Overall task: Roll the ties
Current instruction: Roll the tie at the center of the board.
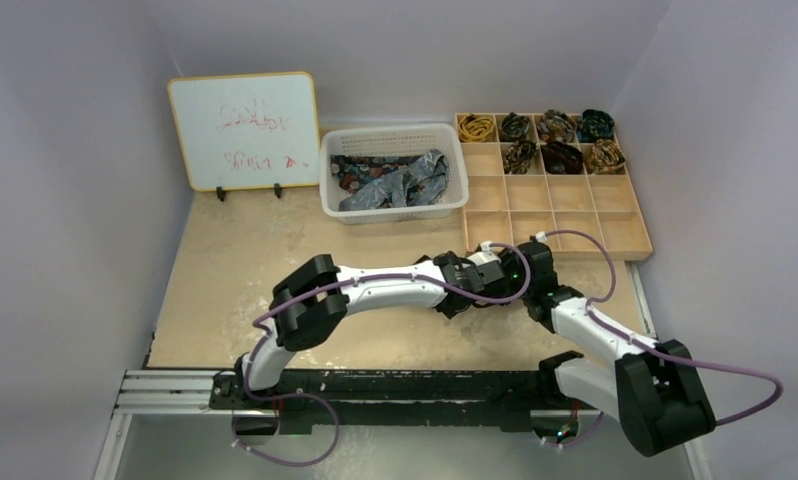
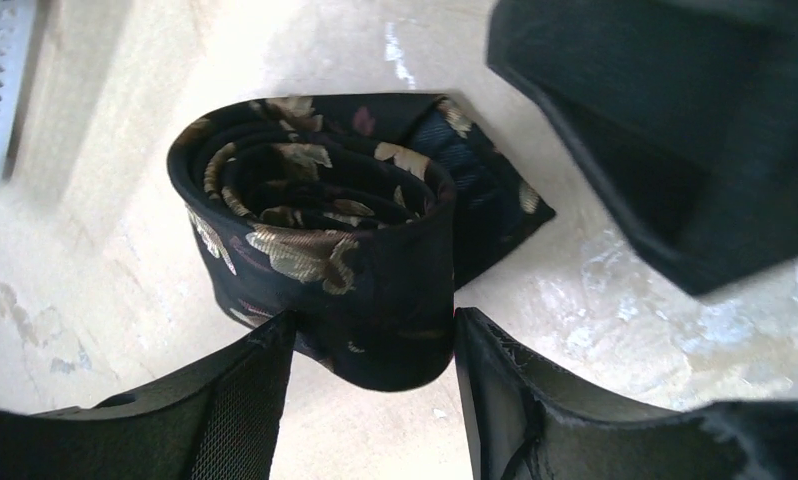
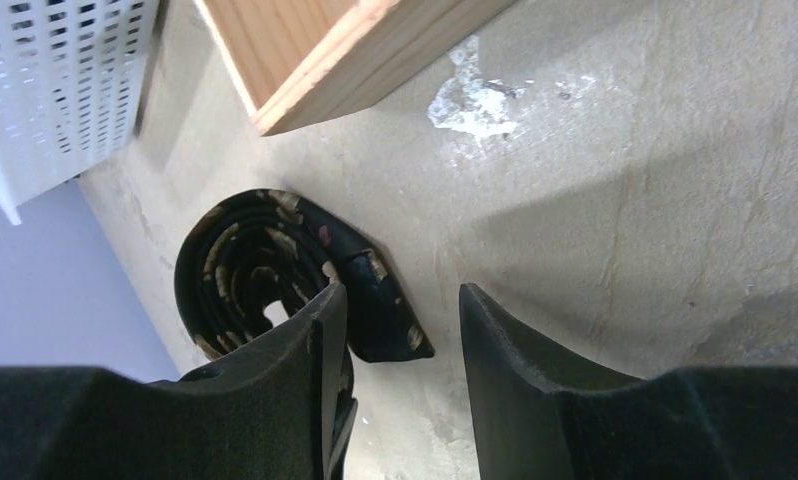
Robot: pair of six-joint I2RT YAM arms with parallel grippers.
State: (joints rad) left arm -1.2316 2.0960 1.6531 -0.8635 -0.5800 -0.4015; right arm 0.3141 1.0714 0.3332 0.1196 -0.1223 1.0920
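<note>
A beige table (image 1: 235,270) was enclosed by grey walls. At the far left a whiteboard (image 1: 243,130) was propped, and loose ties (image 1: 395,182) were heaped in a white basket (image 1: 395,213) beside it. At mid-table the rolled tie (image 2: 325,220) was flanked by the left gripper (image 2: 370,320), jaws half apart against the cloth; whether it was squeezed could not be told. The right gripper (image 3: 403,292) was held open and empty just beside the roll. Rolling seemed finished. A firm pinch and a lift to a free cell of the wooden tray (image 1: 555,212) would be called for next.
</note>
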